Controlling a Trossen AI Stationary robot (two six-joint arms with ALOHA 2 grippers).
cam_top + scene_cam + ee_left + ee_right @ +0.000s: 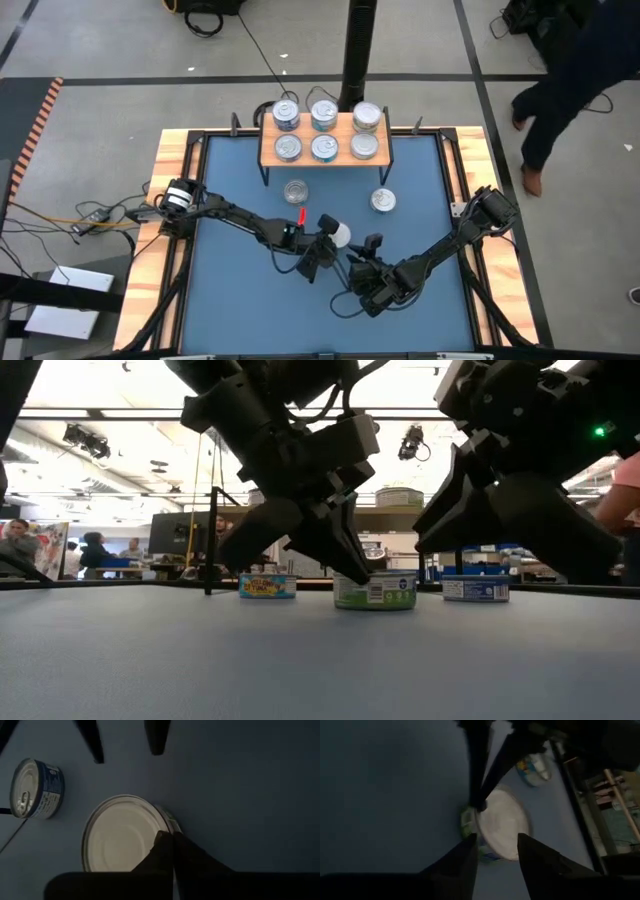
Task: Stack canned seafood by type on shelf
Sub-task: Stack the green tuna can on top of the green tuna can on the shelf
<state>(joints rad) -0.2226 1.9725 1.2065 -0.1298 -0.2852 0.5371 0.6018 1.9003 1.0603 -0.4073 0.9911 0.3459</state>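
Observation:
A flat tin with a pale top and a green side label (125, 835) (375, 592) rests flat on the blue mat near the middle. My left gripper (330, 241) is shut, its tips at this tin's rim. My right gripper (497, 852) stands open just on the near side of the same tin, fingers apart from it. Two more tins lie on the mat, one toward the far left (296, 190) and one toward the far right (383, 201). The wooden shelf (271, 156) at the far edge carries several tins (324, 147). My left gripper touches the green-labelled tin with its shut fingertips (167, 842), which sit on the top rim (161, 826) at one side of the tin. The fingers slant down from the table's left. The tin sits flat on the mat.
Wooden borders (172, 160) frame the mat on the left and right. The shelf's thin black legs (210, 540) stand on the far part of the mat. A person (560, 70) walks on the floor beyond the table's far right corner. Open mat lies toward the near edge.

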